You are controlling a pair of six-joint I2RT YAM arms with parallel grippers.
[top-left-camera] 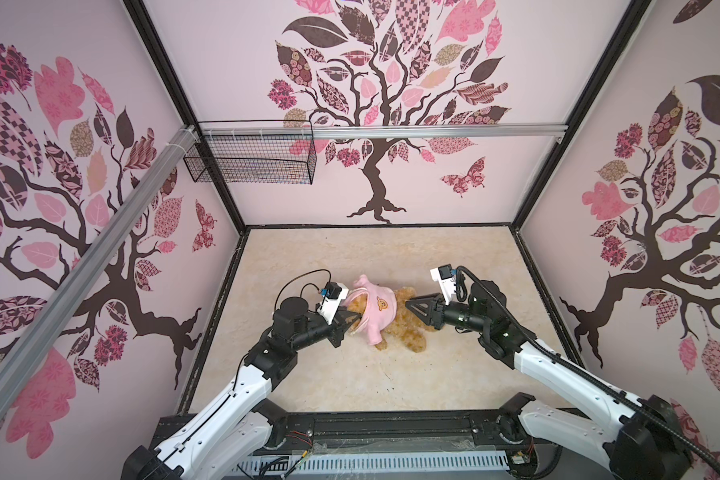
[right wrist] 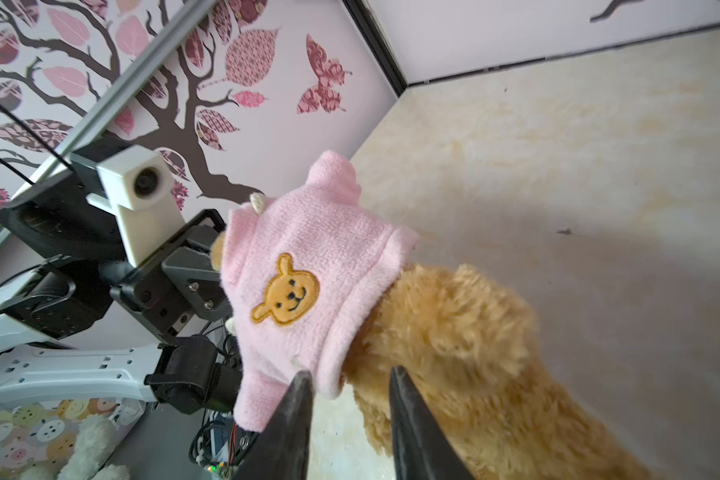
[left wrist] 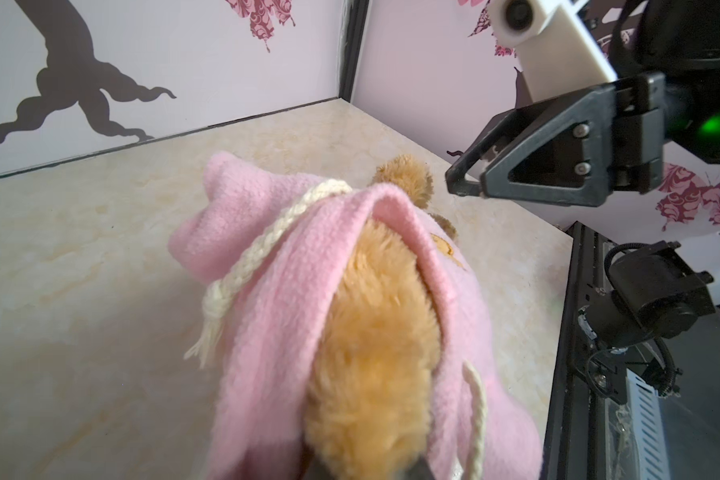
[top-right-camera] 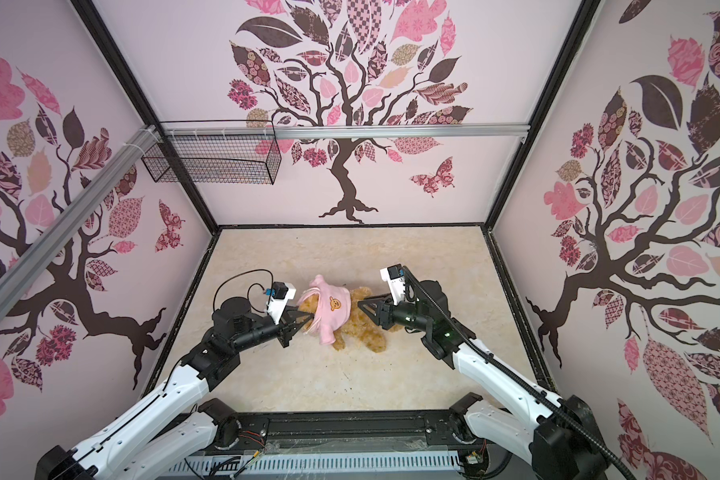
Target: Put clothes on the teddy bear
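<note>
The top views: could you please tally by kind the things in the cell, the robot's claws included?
teddy bear: 1
pink shirt: 1
claws: 2, the left claw and the right claw
wire basket: 1
Total: 5
</note>
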